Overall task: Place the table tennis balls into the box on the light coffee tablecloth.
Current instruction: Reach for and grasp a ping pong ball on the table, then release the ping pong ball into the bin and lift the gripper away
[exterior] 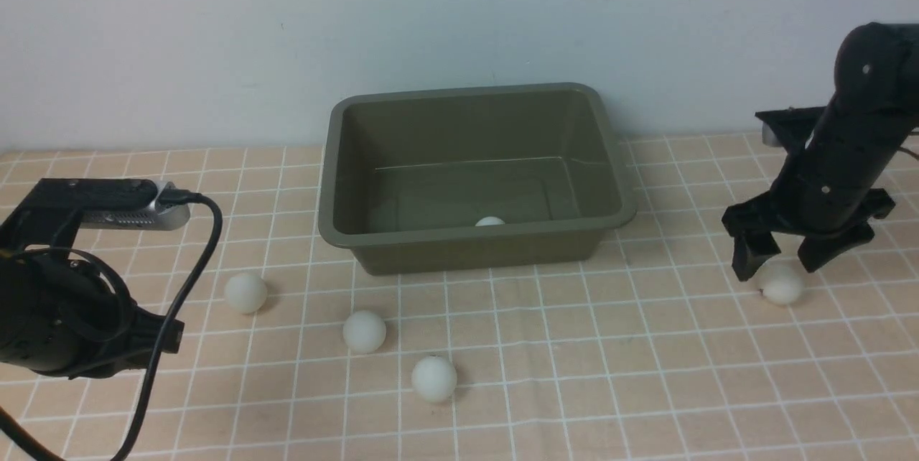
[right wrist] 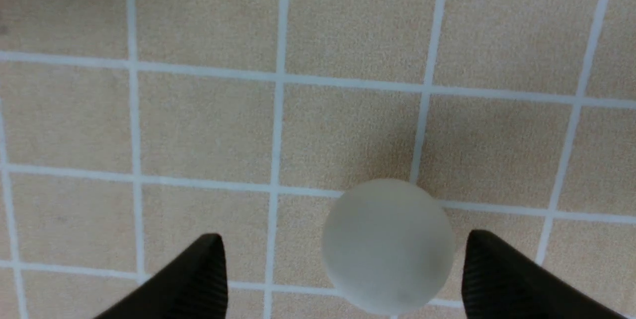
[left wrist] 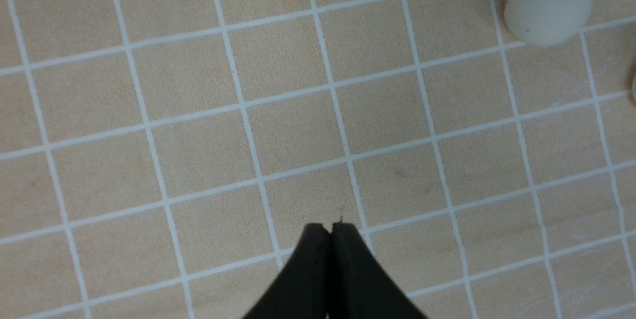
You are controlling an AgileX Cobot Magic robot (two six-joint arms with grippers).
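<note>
**Target ball** point(exterior: 781, 283): small, white, matte. It sits on the tablecloth point(exterior: 646, 375) directly between the fingertips of the right pincer point(exterior: 780, 264). The wrist view shows it closer to one finger than the other, with a gap on each side and no contact.

**Right pincer:** spread wide, holding nothing. Its tips are down low beside the ball, near the cloth.

**Handling (judgement):**
- Hollow plastic, so very light, with a stiff, smooth shell.
- Being round on a flat cloth, it will likely roll at the first one-sided nudge, and the checked fabric offers only a little drag.
- Best taken across its widest girth, with the pads level on opposite sides.
- The pincer should be centred first so both fingers meet it together.
- A pinch above the middle would probably squirt it downward and out.
- A gentle squeeze should be enough, with no weight to fight.

**Box** point(exterior: 474, 235): olive, open-topped, well away on this pincer's left. One ball point(exterior: 490, 221) already lies inside against the near wall.

**Three loose balls** point(exterior: 364, 331): on the cloth past the box's near left corner, far from the right pincer and closer to the left one.

**Left pincer** point(left wrist: 330, 227): fingers pressed together, empty, over bare cloth. Two of those balls lie beyond its tips, well apart from it.
</note>
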